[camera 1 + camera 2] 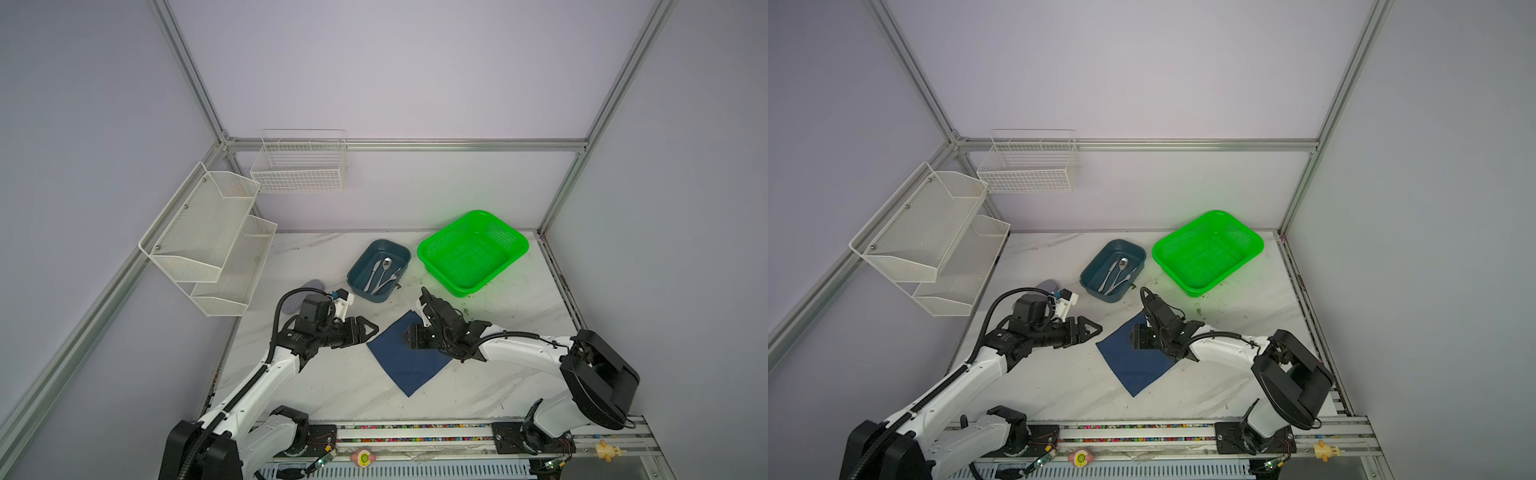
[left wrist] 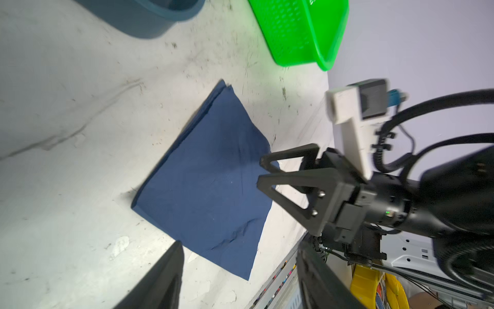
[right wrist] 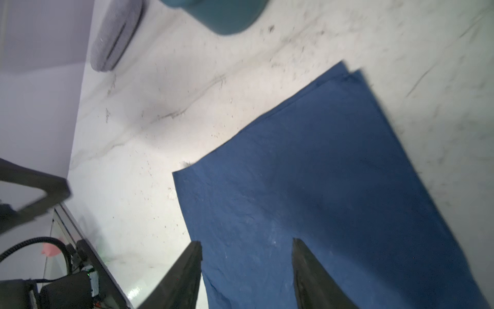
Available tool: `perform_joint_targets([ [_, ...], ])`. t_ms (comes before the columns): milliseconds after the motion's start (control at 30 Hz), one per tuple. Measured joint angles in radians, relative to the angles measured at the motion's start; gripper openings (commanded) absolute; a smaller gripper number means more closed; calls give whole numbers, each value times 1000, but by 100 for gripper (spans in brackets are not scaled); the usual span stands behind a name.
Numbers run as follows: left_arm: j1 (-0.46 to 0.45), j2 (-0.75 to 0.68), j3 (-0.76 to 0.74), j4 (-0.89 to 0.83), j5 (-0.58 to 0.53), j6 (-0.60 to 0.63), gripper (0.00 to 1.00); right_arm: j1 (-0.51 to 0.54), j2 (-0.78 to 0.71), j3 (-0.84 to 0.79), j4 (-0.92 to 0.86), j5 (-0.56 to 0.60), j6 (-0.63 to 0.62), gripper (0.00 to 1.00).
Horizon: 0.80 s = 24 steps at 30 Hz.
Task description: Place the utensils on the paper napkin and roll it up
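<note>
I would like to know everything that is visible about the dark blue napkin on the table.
The paper napkin is a thin, dark navy blue square, folded in layers whose edges are slightly offset at one corner. It lies flat on the white marbled table, turned like a diamond, with small creases near one edge. Nothing lies on it. The right gripper hangs over it with fingers apart; whether they touch it cannot be told.

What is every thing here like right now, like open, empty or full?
Napkin, flat, unrolled, no utensils on it.
Utensils, all three lying in the tray.
Tray, holding the utensils.
Basket, upright, empty.
Left gripper, open, empty, beside the napkin.
Right gripper, open, empty, over the napkin.
</note>
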Motion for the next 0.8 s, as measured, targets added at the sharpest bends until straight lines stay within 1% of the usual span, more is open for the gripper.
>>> perform_joint_targets([
  [133,-89,146,45,-12,-47,-9,57,-8,-56,-31,-20,40,42,54],
  [267,-135,252,79,-17,-92,-17,55,-10,-47,-59,-48,56,82,53],
  [567,-142,367,103,-18,-145,-18,53,-10,6,-79,-60,81,141,53],
  [800,-142,409,106,-16,-160,-29,50,-19,17,-116,-65,119,177,52],
])
